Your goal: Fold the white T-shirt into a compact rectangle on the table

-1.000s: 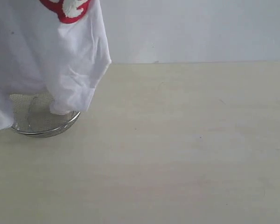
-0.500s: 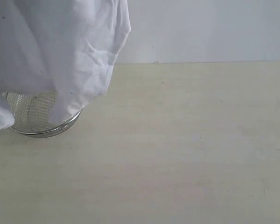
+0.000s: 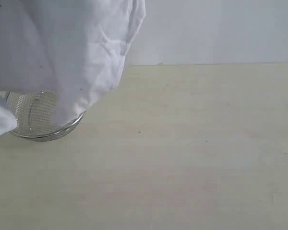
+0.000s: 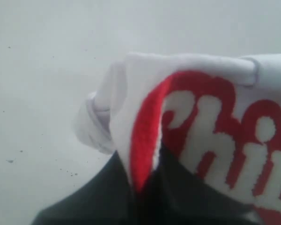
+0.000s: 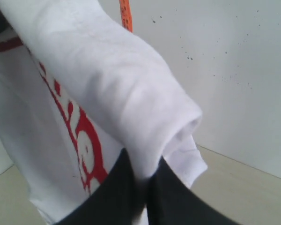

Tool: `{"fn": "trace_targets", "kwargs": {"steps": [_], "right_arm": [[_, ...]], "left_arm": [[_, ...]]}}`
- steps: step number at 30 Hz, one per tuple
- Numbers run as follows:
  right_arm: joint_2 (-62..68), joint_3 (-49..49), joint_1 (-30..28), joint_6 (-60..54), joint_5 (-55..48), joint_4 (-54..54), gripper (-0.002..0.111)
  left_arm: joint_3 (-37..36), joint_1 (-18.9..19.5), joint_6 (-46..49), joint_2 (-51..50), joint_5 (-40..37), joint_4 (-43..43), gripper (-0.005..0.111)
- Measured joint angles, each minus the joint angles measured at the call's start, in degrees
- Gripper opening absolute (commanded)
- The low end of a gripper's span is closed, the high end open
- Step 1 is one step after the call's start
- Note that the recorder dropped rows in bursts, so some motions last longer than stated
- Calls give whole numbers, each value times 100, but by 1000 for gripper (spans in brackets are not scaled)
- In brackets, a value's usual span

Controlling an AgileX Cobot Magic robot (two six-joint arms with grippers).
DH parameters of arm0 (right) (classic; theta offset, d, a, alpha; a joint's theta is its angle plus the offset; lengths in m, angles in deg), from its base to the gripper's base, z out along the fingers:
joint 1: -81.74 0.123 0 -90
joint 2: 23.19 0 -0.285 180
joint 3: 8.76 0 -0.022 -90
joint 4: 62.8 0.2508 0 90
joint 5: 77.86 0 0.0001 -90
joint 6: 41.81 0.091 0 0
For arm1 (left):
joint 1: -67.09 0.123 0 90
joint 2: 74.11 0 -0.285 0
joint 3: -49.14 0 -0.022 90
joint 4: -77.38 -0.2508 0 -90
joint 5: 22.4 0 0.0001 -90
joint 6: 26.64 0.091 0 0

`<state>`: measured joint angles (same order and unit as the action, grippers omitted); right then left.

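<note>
The white T-shirt (image 3: 62,52) hangs in the air at the upper left of the exterior view, its lower edge hanging free above the table (image 3: 192,153). Neither arm shows in that view. In the left wrist view my left gripper (image 4: 141,185) is shut on a fold of the white T-shirt (image 4: 140,89) where the red lettered band (image 4: 210,136) runs. In the right wrist view my right gripper (image 5: 147,180) is shut on a bunched white fold of the white T-shirt (image 5: 107,79), with the orange neck tag (image 5: 125,14) above it.
A round wire-mesh metal basket (image 3: 38,120) stands on the table at the left, partly covered by the hanging cloth. A pale wall (image 3: 221,28) rises behind the table's far edge.
The shirt has swung to the right and spread wider. Its red print has left the exterior view, and the cloth still covers part of the basket.
</note>
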<state>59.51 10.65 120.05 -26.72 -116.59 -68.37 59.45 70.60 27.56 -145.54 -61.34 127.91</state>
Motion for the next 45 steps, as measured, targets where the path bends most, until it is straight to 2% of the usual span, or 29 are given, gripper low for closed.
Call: {"fn": "trace_targets", "kwargs": {"steps": [18,32,45], "right_arm": [[-655,0,0,-54,-444,-424,0],[-923,0,0,-227,-894,-600,0],[-1455,0,0,-239,-1150,-751,0]], "left_arm": [[230,0,0,377,-673,173,5],[241,0,225,413,-1396,1095,5],[241,-13,150,514,-1708,1085,5]]}}
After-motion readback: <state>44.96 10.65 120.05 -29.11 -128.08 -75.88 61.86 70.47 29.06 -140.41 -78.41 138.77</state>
